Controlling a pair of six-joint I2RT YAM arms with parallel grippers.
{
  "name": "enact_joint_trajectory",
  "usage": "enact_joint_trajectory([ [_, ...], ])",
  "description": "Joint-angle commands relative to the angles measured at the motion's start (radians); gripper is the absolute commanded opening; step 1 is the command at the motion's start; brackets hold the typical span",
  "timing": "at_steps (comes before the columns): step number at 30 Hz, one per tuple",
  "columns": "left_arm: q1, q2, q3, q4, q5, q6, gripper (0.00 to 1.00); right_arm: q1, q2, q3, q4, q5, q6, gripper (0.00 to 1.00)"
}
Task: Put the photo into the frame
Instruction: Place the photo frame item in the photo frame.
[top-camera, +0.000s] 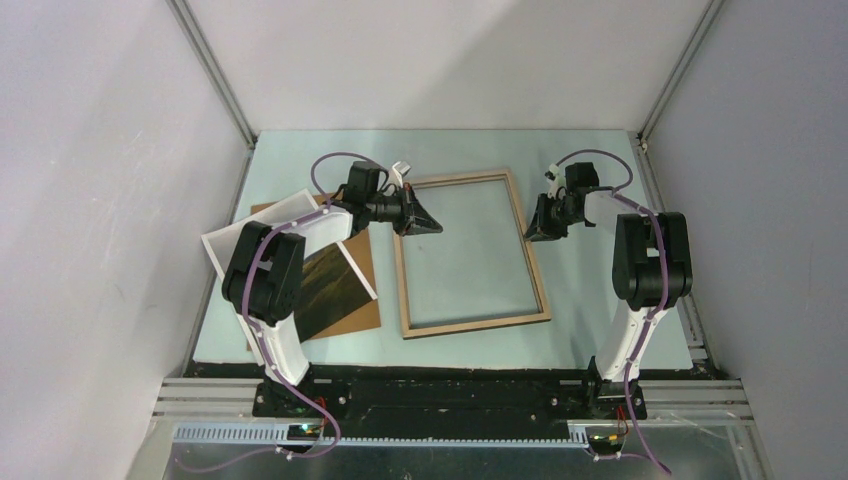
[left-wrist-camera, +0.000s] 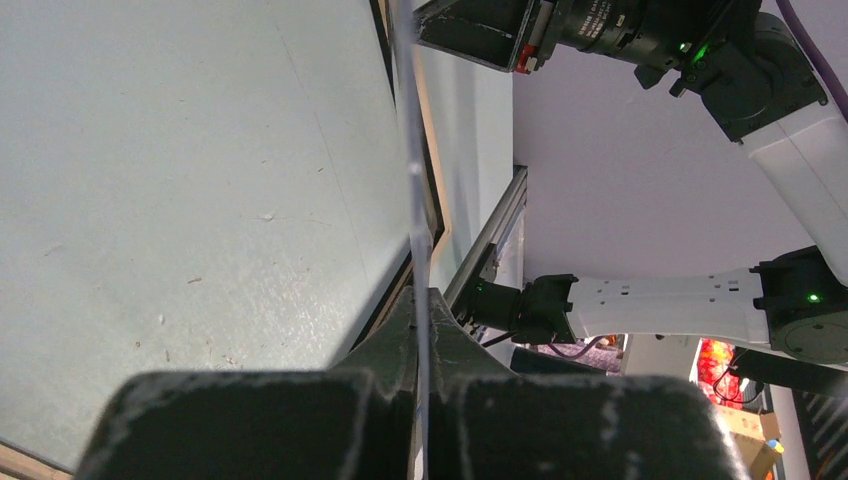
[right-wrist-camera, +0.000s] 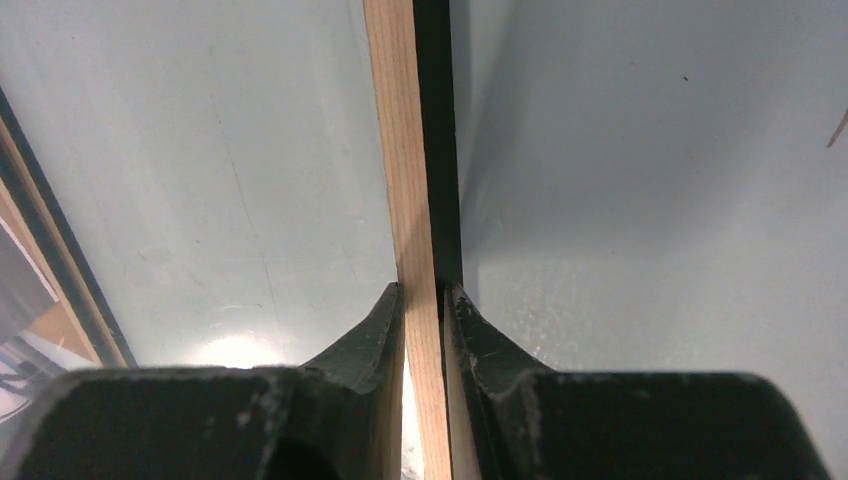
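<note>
**Q:** Where does the frame sit?

**A:** The large rectangular light-wood frame (top-camera: 476, 325) lies mid-way across the pale green surface (top-camera: 470, 160), wood side up, between the two arms.

**Q:** And the fingers?

**A:** The right fingers (right-wrist-camera: 375, 325) are clamped on the frame's right rail, one on the wood and one on its black side. The left fingers (left-wrist-camera: 385, 345), held up above the left part of the frame's opening, are pressed together on the thin edge of the clear pane (left-wrist-camera: 413, 180).

**Q:** The photo?

**A:** The white-bordered photo of dark mountains (top-camera: 335, 285) lies just left of the frame. It sits tilted across a plain brown hardboard panel (top-camera: 355, 320) and is partly hidden by the left arm.
</note>
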Motion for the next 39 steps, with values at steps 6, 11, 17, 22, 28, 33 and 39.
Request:
enact_joint_trajectory([
  [6,-0.019,-0.051,-0.010,0.004,0.061,0.004,0.00,-0.003,0.009,0.068,0.001,0.022,-0.015,0.20],
  [11,-0.019,-0.055,-0.022,0.003,0.046,0.011,0.00,-0.004,0.011,0.080,-0.005,0.026,-0.017,0.22],
  [17,-0.021,-0.031,-0.015,0.001,0.045,0.012,0.00,-0.004,0.013,0.080,-0.011,0.017,-0.010,0.26],
  [22,-0.022,-0.006,0.000,0.001,0.035,0.009,0.00,-0.003,0.009,0.081,-0.025,0.009,-0.008,0.28],
  [28,-0.023,0.007,0.002,0.010,0.027,0.004,0.00,0.002,0.011,0.080,-0.031,-0.006,-0.003,0.28],
  [33,-0.022,0.015,0.001,0.036,0.031,-0.010,0.00,0.007,0.017,0.079,-0.031,-0.008,-0.001,0.29],
  [39,-0.022,0.030,0.008,0.047,0.035,-0.011,0.00,0.019,0.031,0.080,-0.033,-0.007,-0.003,0.29],
])
